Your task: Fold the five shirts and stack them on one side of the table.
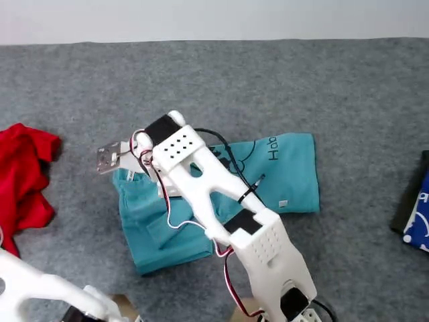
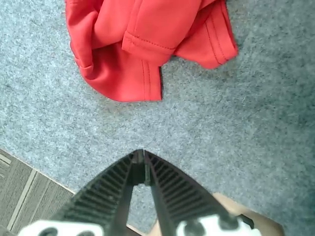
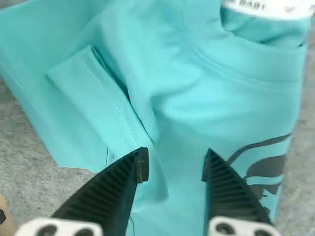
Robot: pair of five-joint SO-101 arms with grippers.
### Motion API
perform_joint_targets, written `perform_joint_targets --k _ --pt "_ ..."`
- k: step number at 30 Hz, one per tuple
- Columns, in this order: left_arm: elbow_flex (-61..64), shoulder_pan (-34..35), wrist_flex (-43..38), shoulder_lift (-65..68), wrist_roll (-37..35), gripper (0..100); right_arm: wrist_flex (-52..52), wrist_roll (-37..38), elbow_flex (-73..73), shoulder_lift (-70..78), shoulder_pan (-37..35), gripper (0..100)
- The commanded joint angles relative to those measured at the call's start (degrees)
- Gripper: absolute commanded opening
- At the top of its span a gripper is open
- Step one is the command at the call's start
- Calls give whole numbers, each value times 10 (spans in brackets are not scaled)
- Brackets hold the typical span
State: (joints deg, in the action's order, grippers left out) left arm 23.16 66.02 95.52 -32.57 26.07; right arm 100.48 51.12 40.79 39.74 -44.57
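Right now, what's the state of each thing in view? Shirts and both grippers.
teal shirt: partly folded, one side doubled over, lying on the grey mat.
red shirt: crumpled, not folded.
blue cloth: cut off at the view's edge, so I can't tell if it's folded.
right gripper: open, empty, over the teal shirt.
left gripper: shut, empty, over bare mat beside the red shirt.
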Motion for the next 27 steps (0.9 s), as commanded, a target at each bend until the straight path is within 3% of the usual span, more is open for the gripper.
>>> perform_joint_targets --k 1,15,23,27 --pt "-3 -1 -9 -15 3 4 16 -4 27 3 5 221" --pt "-3 -1 -9 -15 3 4 22 -20 -9 38 12 218" --pt "-5 -1 -9 -15 3 4 25 -19 -18 16 9 23" --pt "-6 -1 -9 -15 3 4 25 -19 -76 -29 7 11"
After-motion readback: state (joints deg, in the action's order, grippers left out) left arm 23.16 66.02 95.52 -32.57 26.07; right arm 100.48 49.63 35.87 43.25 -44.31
